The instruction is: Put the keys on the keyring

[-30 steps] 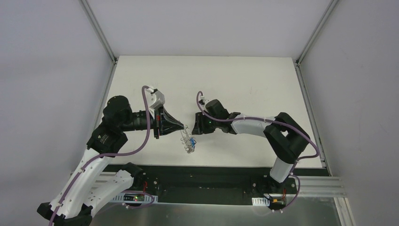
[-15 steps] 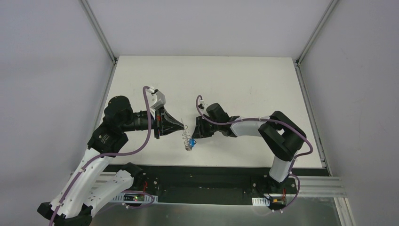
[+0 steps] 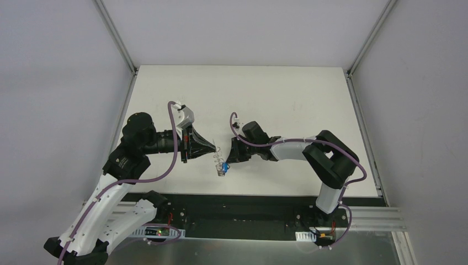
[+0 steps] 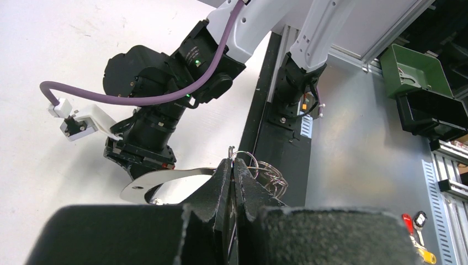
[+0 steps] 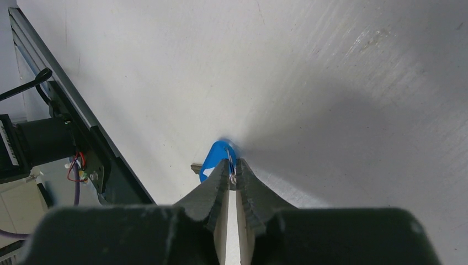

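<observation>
My left gripper (image 3: 216, 149) is shut on the keyring (image 3: 219, 164), a silvery wire ring with small loops that hangs just above the table's front middle. In the left wrist view the wire is pinched between the closed jaws (image 4: 232, 164) and its loops (image 4: 265, 172) stick out past the tips. The blue key (image 3: 225, 165) is against the ring. My right gripper (image 3: 228, 159) comes in from the right and is shut on the key's blue head (image 5: 217, 158) at a small wire loop, with the tips (image 5: 233, 172) close over the table.
The table's black front rail (image 3: 248, 201) runs just below the grippers. In the left wrist view a shiny flat metal piece (image 4: 144, 185) lies under the right arm's wrist (image 4: 160, 83). A green bin (image 4: 414, 69) and small coloured keys (image 4: 418, 226) lie off the table.
My right gripper has come down a little and closed on the blue key at the hanging ring. The left gripper has hardly moved.
</observation>
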Tool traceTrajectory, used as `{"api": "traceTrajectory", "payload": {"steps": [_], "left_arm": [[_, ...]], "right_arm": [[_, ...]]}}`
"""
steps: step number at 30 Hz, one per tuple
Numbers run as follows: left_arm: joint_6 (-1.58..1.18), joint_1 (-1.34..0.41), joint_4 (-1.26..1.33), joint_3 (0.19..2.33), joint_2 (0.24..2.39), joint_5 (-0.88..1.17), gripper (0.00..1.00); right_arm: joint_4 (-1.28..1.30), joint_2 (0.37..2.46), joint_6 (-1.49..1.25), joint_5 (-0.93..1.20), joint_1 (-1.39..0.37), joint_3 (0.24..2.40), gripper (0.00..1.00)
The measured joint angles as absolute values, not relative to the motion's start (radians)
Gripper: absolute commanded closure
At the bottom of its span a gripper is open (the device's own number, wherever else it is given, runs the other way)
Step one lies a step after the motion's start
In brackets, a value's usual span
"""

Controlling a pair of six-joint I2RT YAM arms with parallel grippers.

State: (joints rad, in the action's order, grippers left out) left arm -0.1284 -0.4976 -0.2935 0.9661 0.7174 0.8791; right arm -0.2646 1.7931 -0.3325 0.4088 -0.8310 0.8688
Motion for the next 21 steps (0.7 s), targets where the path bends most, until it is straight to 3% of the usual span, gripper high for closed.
{"api": "traceTrajectory", "payload": {"steps": [4, 14, 21], "left_arm": [[-0.128, -0.498, -0.294, 0.966, 0.718, 0.879, 1.0], [-0.123, -0.498, -0.294, 0.966, 0.717, 0.879, 1.0], [-0.121, -0.498, -0.294, 0.966, 0.717, 0.879, 1.0]], "right_arm": [[-0.265, 1.798, -0.334, 0.41, -0.831, 0.869, 1.0], [-0.305, 1.792, -0.34, 0.434, -0.832, 0.837, 1.0], [-0.257, 1.589, -0.311, 0.412, -0.848, 0.769, 1.0]]}}
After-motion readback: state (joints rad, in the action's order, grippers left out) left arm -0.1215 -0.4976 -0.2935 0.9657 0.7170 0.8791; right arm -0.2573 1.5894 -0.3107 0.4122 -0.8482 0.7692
